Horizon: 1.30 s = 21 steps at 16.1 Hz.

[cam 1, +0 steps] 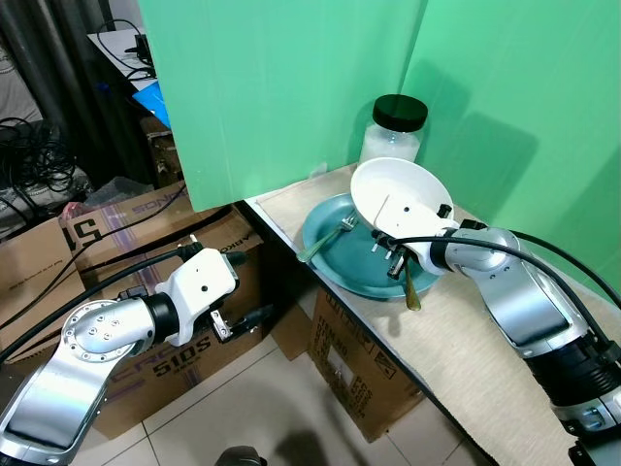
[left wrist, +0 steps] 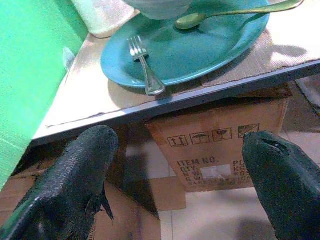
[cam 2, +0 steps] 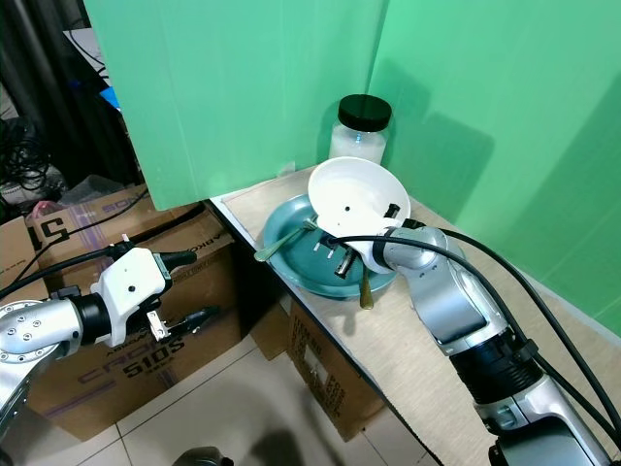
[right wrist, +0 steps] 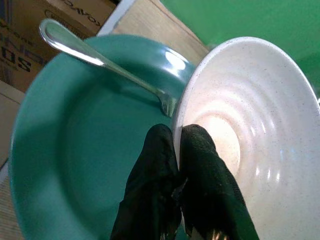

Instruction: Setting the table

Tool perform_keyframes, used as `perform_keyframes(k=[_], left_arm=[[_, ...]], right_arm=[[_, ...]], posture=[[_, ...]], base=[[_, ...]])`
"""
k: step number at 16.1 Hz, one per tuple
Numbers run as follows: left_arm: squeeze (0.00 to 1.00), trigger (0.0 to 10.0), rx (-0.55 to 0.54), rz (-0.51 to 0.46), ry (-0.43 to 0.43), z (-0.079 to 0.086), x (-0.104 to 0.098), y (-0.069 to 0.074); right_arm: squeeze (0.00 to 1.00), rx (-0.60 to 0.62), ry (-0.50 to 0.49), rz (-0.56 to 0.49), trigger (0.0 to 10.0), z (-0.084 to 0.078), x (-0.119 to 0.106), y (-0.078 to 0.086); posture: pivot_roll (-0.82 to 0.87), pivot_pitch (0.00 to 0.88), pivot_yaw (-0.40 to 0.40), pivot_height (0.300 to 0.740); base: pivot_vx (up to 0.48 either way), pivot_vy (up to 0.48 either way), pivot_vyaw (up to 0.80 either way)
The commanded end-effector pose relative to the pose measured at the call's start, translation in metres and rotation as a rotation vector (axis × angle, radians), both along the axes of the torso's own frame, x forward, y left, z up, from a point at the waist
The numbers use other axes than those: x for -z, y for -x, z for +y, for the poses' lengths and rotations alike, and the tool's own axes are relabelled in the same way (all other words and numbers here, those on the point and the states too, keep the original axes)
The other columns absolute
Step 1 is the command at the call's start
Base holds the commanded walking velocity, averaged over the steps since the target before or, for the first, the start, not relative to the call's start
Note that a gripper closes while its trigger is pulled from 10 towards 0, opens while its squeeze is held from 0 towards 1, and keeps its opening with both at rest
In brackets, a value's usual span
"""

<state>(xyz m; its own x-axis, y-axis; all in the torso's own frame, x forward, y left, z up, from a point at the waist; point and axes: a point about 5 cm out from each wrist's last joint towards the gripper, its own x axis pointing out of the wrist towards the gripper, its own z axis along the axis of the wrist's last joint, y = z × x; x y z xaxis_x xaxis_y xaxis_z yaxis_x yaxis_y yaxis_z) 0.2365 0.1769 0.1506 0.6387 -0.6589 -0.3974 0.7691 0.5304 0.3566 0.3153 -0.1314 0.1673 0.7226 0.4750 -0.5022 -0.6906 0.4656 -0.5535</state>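
Green screens back a beige-matted table (cam 1: 466,340) where the right gripper (right wrist: 177,150) pinches the rim of a tilted white ceramic bowl (cam 1: 398,199) over a teal plate (cam 1: 335,254) holding a fork (left wrist: 145,70) and spoon (cam 1: 411,286). Left gripper (left wrist: 180,165) hangs open below. Next, likely lifting the bowl clear and setting it level.

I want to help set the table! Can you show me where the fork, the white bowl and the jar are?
fork (left wrist: 145,70), left wrist view, middle of its handle.
white bowl (cam 1: 408,194), left eye view, inside wall.
jar (cam 1: 399,113), left eye view, black lid.
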Motion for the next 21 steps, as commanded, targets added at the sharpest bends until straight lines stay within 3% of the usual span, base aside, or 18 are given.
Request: perform_keyframes(k=[1, 2, 3, 4, 5, 6, 8, 12, 17, 21], left_arm=[[0.64, 10.0, 0.019, -0.016, -0.001, -0.005, 0.0, 0.001], [0.42, 10.0, 0.018, -0.018, -0.001, -0.006, 0.0, 0.001], [0.15, 10.0, 0.012, -0.024, 0.001, -0.006, 0.0, 0.001], [0.0, 10.0, -0.009, -0.038, 0.016, -0.006, -0.001, 0.0], [0.0, 10.0, -0.051, -0.049, 0.041, -0.005, -0.003, -0.001], [0.0, 10.0, -0.072, -0.051, 0.052, -0.005, -0.004, -0.002], [0.0, 10.0, -0.201, -0.108, 0.056, -0.003, -0.002, -0.006], [0.0, 10.0, -0.328, -0.197, 0.163, -0.017, -0.01, -0.014], [0.0, 10.0, -0.363, -0.211, 0.16, -0.023, -0.008, -0.018], [0.0, 10.0, -0.421, -0.241, 0.159, -0.018, -0.008, -0.02]], right_arm=[[0.0, 0.002, 0.027, -0.041, 2.1, -0.003, -0.008, 0.001], [0.0, 0.005, 0.028, -0.047, 2.1, -0.003, -0.008, 0.0], [0.0, 0.016, 0.026, -0.065, 2.0, -0.005, -0.011, 0.0], [0.0, 0.035, -0.008, -0.113, 7.0, -0.007, -0.017, 0.001], [0.0, 0.073, -0.061, -0.183, 10.0, -0.008, -0.022, 0.003], [0.0, 0.091, -0.084, -0.213, 10.0, -0.009, -0.024, 0.003], [0.0, 0.134, -0.204, -0.243, 10.0, -0.009, -0.025, 0.023], [0.0, 0.217, -0.192, -0.307, 10.0, -0.019, -0.021, 0.041], [0.0, 0.231, -0.206, -0.345, 10.0, -0.013, -0.026, 0.043], [0.0, 0.246, -0.223, -0.345, 10.0, -0.011, -0.027, 0.041]], posture=[[0.17, 0.0, -0.055, 0.74], [0.18, 0.0, -0.056, 0.74], [0.18, 0.0, -0.057, 0.74], [0.18, 0.0, -0.063, 0.74], [0.17, 0.0, -0.064, 0.74], [0.17, 0.0, -0.064, 0.74], [0.16, 0.0, -0.061, 0.74], [0.11, 0.0, -0.048, 0.74], [0.11, 0.0, -0.065, 0.74], [0.11, 0.0, -0.076, 0.74]], base=[[0.0, 0.0, 0.0], [0.0, 0.0, 0.0], [0.0, 0.0, 0.0], [0.0, 0.0, 0.0], [0.0, 0.0, 0.0], [0.0, 0.0, 0.0], [0.0, 0.0, 0.0], [0.0, 0.0, -0.31], [0.0, 0.0, -0.8], [0.0, 0.0, -0.8]])
